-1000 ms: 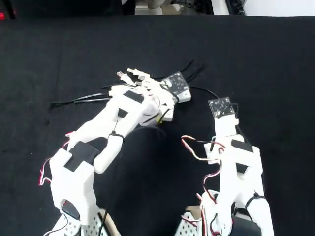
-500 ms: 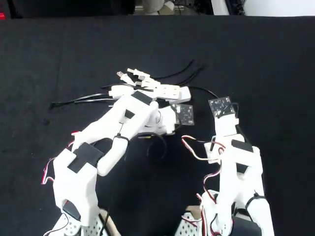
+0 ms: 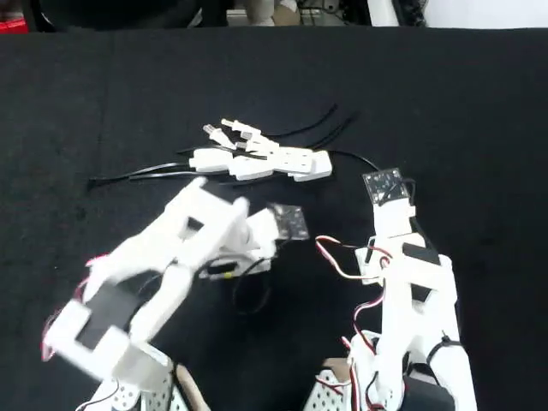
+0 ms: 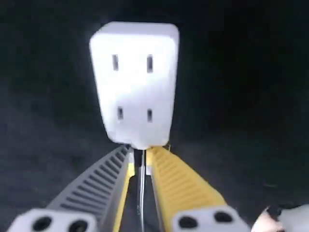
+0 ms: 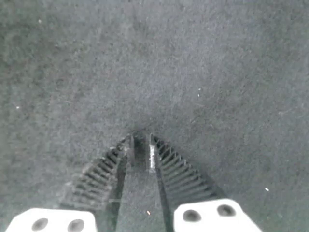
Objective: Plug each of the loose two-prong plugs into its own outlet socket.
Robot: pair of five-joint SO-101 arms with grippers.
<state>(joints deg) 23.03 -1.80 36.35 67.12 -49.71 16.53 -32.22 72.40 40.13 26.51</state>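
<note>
Several separate white outlet blocks lie on the black counter (image 3: 454,94) around the middle of the high view, their long sides running across. White two-prong plugs (image 3: 233,130) are bunched against the far-left part of the group, their thin black cables (image 3: 128,176) trailing off over the cloth to either side; whether any plug is seated in a socket cannot be made out. In the left wrist view another, separate white outlet block shows two pairs of slots, both bare, and it lies just beyond the tips of the left claw (image 4: 139,151), whose grey and yellow fingers are pressed nearly together with only a sliver between them, holding a thin cable; whether the tips touch the block is unclear. The left arm (image 3: 184,235) stands on the near side of the group. The right arm (image 3: 409,282) stands off to the group's right, apart from it, and the right claw (image 5: 140,140) is narrowed to a slit over bare cloth, holding nothing.
</note>
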